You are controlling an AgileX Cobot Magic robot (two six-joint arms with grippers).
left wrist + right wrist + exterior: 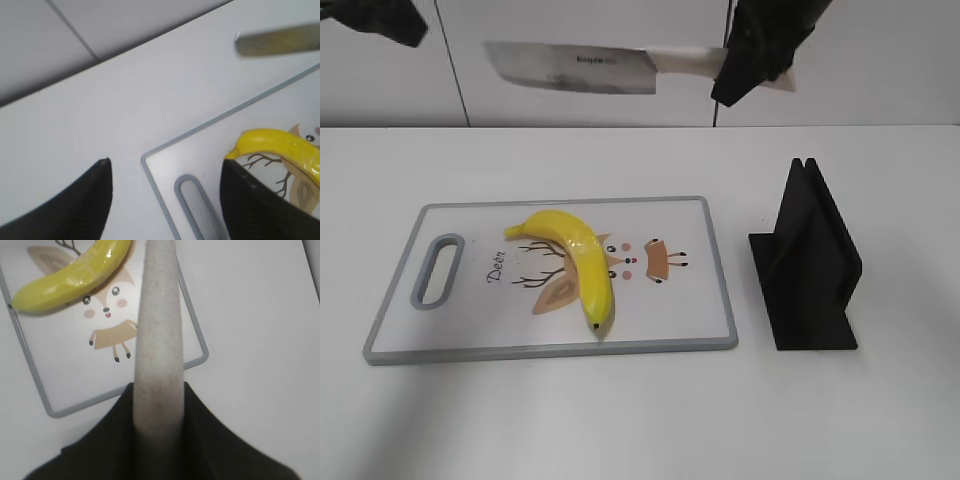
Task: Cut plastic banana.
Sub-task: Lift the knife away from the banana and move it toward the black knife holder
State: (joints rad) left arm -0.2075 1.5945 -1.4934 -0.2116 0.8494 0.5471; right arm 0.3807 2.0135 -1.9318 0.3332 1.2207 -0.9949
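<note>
The plastic banana [575, 262] lies bright yellow and curved on the white cutting board [690, 300], dark tip toward the front edge. It also shows in the left wrist view [280, 147] and the right wrist view [70, 275]. My right gripper [752, 65] is shut on the pale handle [159, 330] of a cleaver knife [570, 68], held high above the board's far edge, blade pointing left. My left gripper [165, 192] is open and empty, high over the board's handle-slot corner [192, 200]; in the exterior view it is at the top left [380, 18].
A black knife stand [807, 265] sits upright on the white table right of the board. The board has a grey rim and a deer drawing [655, 260]. A white panelled wall runs behind the table.
</note>
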